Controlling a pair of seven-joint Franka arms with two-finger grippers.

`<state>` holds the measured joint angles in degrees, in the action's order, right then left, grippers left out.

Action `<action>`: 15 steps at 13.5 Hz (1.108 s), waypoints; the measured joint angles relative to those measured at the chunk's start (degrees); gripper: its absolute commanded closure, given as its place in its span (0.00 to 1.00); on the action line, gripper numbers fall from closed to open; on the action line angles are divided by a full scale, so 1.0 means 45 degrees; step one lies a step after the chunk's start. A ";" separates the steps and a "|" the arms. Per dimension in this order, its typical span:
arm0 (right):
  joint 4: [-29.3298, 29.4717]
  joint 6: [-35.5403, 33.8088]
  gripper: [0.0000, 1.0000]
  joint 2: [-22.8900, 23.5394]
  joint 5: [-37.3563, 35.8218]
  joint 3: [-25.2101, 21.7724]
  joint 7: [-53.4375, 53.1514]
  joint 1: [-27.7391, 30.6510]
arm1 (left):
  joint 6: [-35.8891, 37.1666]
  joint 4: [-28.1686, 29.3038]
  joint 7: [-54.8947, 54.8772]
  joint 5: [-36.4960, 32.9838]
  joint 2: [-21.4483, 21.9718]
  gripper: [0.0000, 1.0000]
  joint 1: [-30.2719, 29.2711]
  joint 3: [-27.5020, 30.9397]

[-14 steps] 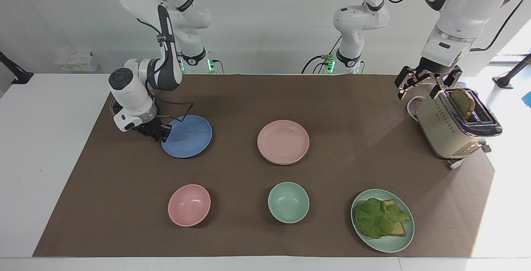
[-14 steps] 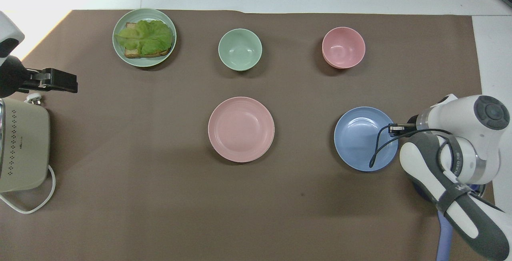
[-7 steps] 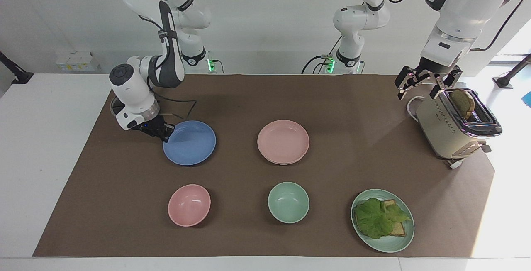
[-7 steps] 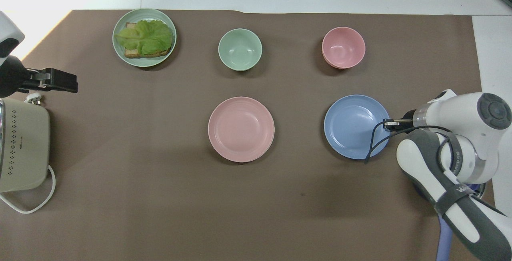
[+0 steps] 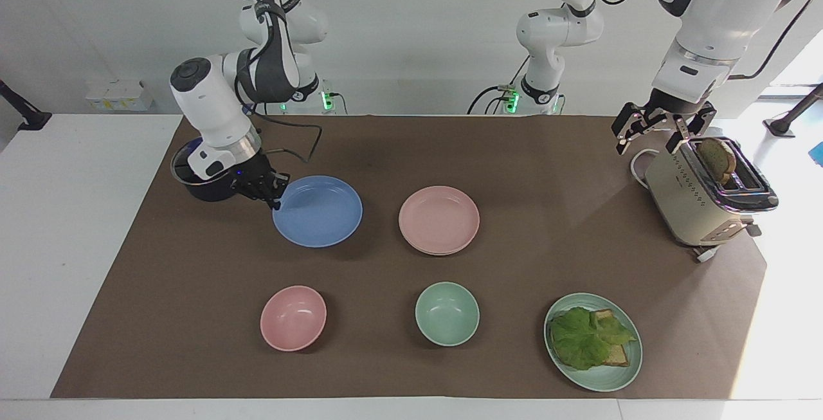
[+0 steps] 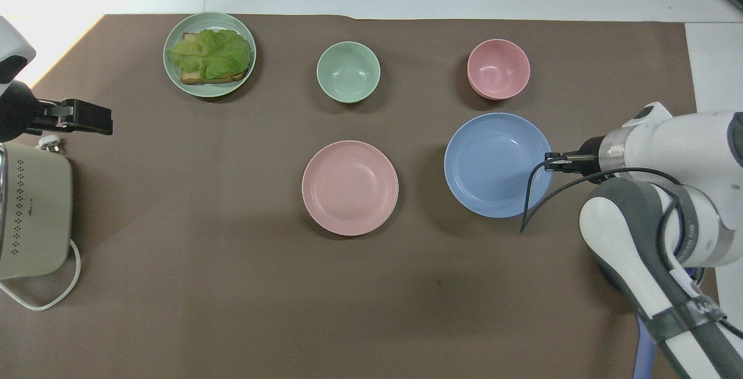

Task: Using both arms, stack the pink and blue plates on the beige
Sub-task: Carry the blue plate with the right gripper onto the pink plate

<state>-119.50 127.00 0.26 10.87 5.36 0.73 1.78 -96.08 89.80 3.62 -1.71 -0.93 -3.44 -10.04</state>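
My right gripper (image 5: 275, 200) (image 6: 548, 159) is shut on the rim of the blue plate (image 5: 318, 211) (image 6: 493, 164) and holds it slightly tilted, well above the brown mat. The plate hangs between the pink plate and the right arm's end of the table. The pink plate (image 5: 439, 217) (image 6: 350, 187) lies at the mat's middle. Only a thin pale rim of the beige plate (image 5: 429, 251) shows under it. My left gripper (image 5: 646, 143) (image 6: 107, 121) waits open in the air above the toaster.
A cream toaster (image 5: 697, 198) (image 6: 32, 210) holding a bread slice stands at the left arm's end. Farthest from the robots are a pink bowl (image 5: 293, 317), a green bowl (image 5: 447, 314) and a green plate (image 5: 627, 378) with lettuce on toast. A dark pot (image 5: 193, 185) sits under the right arm.
The right gripper has lifted the blue plate off the mat and carried it toward the pink plate. A dark pot under that arm is now more in view. The left arm has not moved.
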 measured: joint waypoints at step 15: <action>0.0820 0.1828 1.00 0.1893 0.0297 0.1698 -0.4562 -0.3158 | 0.0001 0.0000 0.0000 0.0000 0.0000 0.00 0.0000 0.0000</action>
<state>-115.81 135.22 8.77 12.21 12.99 -19.80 -12.43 -96.08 89.80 3.62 -1.71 -0.93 -3.44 -10.04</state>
